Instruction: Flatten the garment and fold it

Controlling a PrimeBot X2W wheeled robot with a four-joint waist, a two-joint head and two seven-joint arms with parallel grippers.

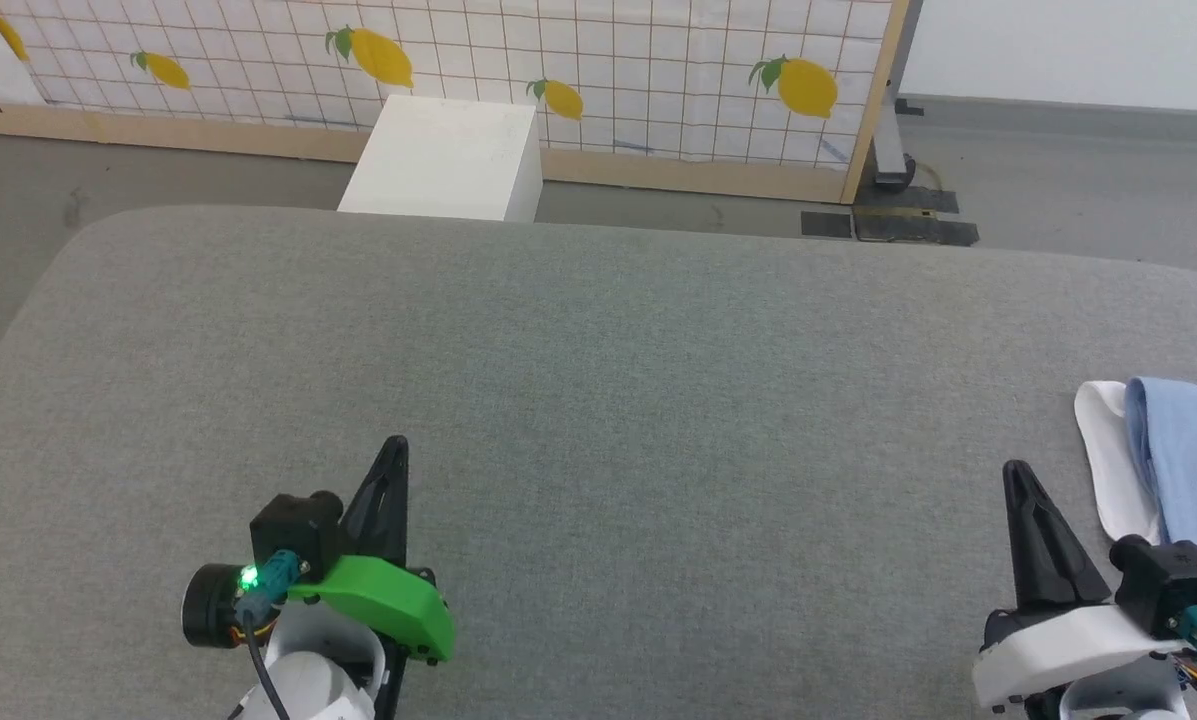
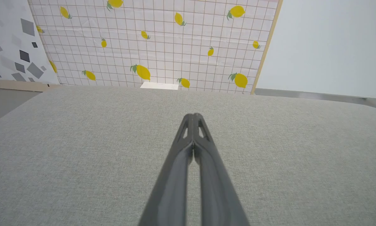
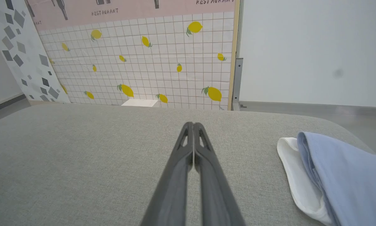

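The light blue garment [image 1: 1193,460] lies folded at the right edge of the grey table [image 1: 598,400], a white cloth showing from under it toward the middle. From the right wrist, the blue cloth [image 3: 348,179] and white cloth [image 3: 301,182] sit to the right of the fingers. My right gripper [image 1: 1016,472] is shut and empty, just left of the garment and apart from it; its fingertips [image 3: 193,126] meet. My left gripper [image 1: 395,446] hovers shut and empty over bare table at the lower left, its fingertips [image 2: 193,116] pressed together. Button and logo are hidden.
A white box [image 1: 443,158] stands on the floor beyond the table's far edge, before a lemon-patterned panel [image 1: 598,70]. Grey floor surrounds the table. The padded surface between the two grippers is bare.
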